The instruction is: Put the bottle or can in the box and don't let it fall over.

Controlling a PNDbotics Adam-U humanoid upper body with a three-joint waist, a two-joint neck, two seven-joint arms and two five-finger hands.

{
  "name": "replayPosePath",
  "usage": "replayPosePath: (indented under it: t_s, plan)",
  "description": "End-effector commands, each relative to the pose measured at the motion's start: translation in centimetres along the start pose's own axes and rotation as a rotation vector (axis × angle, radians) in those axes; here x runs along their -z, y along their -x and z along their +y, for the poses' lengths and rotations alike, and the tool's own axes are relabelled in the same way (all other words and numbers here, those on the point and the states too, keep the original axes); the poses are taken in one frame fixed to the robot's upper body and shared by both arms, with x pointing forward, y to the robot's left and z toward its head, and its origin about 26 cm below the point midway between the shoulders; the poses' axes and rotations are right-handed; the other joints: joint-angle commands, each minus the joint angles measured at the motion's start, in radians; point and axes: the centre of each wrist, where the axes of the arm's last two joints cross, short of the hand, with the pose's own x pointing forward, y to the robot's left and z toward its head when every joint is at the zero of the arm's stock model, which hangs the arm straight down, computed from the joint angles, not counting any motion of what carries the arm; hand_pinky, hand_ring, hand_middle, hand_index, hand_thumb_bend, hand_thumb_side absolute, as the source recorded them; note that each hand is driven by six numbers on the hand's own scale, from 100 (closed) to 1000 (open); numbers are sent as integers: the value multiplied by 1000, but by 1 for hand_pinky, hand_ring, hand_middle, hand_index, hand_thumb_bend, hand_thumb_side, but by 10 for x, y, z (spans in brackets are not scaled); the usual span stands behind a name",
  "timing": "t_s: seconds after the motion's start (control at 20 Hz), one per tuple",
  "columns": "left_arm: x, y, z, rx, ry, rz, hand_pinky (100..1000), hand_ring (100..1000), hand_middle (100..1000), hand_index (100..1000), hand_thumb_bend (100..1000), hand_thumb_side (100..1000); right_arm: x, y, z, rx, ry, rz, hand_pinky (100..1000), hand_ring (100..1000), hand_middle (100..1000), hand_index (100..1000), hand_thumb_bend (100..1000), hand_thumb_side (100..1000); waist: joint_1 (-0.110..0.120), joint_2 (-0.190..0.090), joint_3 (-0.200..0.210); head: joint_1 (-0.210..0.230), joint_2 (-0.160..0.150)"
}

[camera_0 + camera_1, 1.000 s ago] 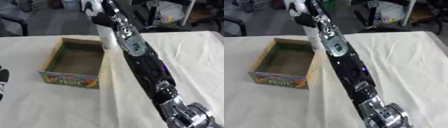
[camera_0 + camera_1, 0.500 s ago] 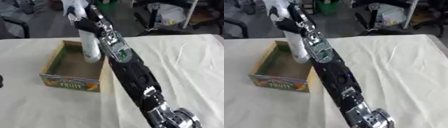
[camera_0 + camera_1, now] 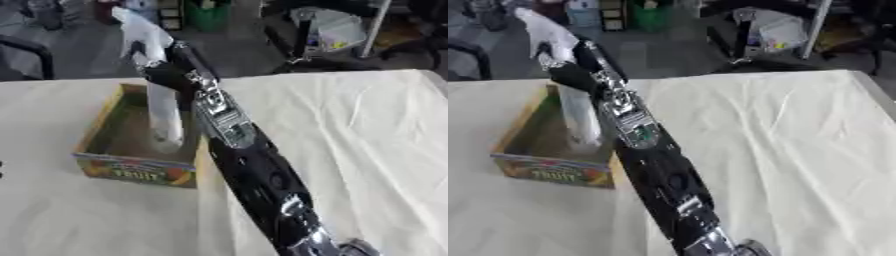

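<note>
The robot's long black and silver right arm [image 3: 245, 150] is reaching up across the table covered with a cream cloth [image 3: 350, 130]. Its right hand [image 3: 144, 37] is sitting at the top of a tall pale grey bottle [image 3: 164, 117]. The fingers are curling around the top of the bottle and holding it. The bottle is standing straight up inside the open brown cardboard box with bright fruit pictures on its front [image 3: 131, 170]. The bottom of the bottle is down near the floor of the box, close to the right wall. Whether it is touching the floor is too blurry to tell. The box is sitting on the left part of the cloth.
</note>
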Motion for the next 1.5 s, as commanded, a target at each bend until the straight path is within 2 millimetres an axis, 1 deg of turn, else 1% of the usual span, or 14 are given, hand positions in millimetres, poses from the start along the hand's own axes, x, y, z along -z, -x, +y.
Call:
replayPosePath:
  t_s: [0.05, 0.1, 0.15, 0.3, 0.4, 0.55, 0.8, 0.95, 1.1, 1.2, 1.25, 1.3, 1.35, 1.5]
  plan:
    - [4, -6, 3, 7, -1, -27, 668, 663, 715, 817, 598, 625, 1, 0, 2, -27, -70, -58, 852, 961, 724, 833, 100, 335, 2, -10, -3, 0, -17]
    - [4, -6, 3, 9, -2, -26, 668, 663, 715, 817, 598, 625, 0, 4, 1, -33, -91, -63, 864, 992, 764, 870, 100, 368, 2, -10, -5, 1, -18]
    - [4, -6, 3, 10, -3, -25, 668, 663, 715, 817, 598, 625, -1, 6, 0, -45, -117, -67, 872, 1000, 783, 890, 100, 388, 2, -10, -6, 3, -18]
    - [3, -5, 4, 13, -5, -21, 668, 663, 715, 817, 598, 625, -3, 12, -5, -124, -198, -69, 887, 1000, 839, 948, 100, 444, 1, -11, -11, 6, -17]
    - [3, -4, 4, 15, -7, -18, 668, 662, 714, 817, 599, 625, -3, 14, -9, -198, -240, -59, 892, 1000, 858, 990, 100, 475, 1, -12, -14, 8, -17]
    - [2, -4, 4, 15, -6, -16, 668, 662, 714, 817, 599, 625, -1, 17, -16, -332, -255, -10, 896, 1000, 876, 1000, 100, 437, 1, -13, -15, 7, -18]
    - [2, -3, 4, 14, -6, -13, 668, 661, 713, 817, 599, 625, 0, 26, -24, -517, -304, 119, 928, 1000, 952, 1000, 100, 350, 0, -14, -13, 4, -20]
    - [2, -3, 4, 14, -5, -12, 668, 661, 713, 817, 598, 625, -1, 31, -30, -580, -329, 191, 942, 1000, 996, 1000, 100, 326, 0, -14, -13, 4, -19]
    - [2, -3, 4, 14, -6, -12, 668, 660, 712, 817, 599, 625, -1, 32, -33, -608, -341, 221, 946, 1000, 1000, 1000, 100, 335, 0, -13, -13, 4, -19]
    - [2, -3, 4, 15, -6, -11, 668, 660, 712, 817, 599, 625, -1, 31, -35, -616, -344, 220, 951, 1000, 1000, 1000, 100, 400, 0, -13, -14, 4, -19]
    - [1, -3, 4, 15, -6, -11, 668, 660, 712, 817, 599, 625, 0, 29, -37, -623, -345, 213, 958, 1000, 1000, 1000, 100, 481, 0, -13, -15, 5, -19]
    - [1, -3, 4, 15, -7, -10, 668, 660, 712, 817, 599, 624, 1, 27, -38, -632, -344, 203, 960, 1000, 1000, 1000, 100, 520, -1, -14, -15, 5, -18]
    - [1, -2, 5, 16, -7, -9, 668, 660, 712, 817, 599, 624, 3, 22, -39, -649, -343, 185, 978, 1000, 1000, 1000, 100, 591, -1, -14, -16, 5, -18]
    - [0, -1, 5, 17, -9, -5, 668, 660, 712, 817, 599, 625, 8, 7, -46, -717, -308, 119, 1000, 1000, 1000, 1000, 100, 608, -1, -16, -21, 8, -16]
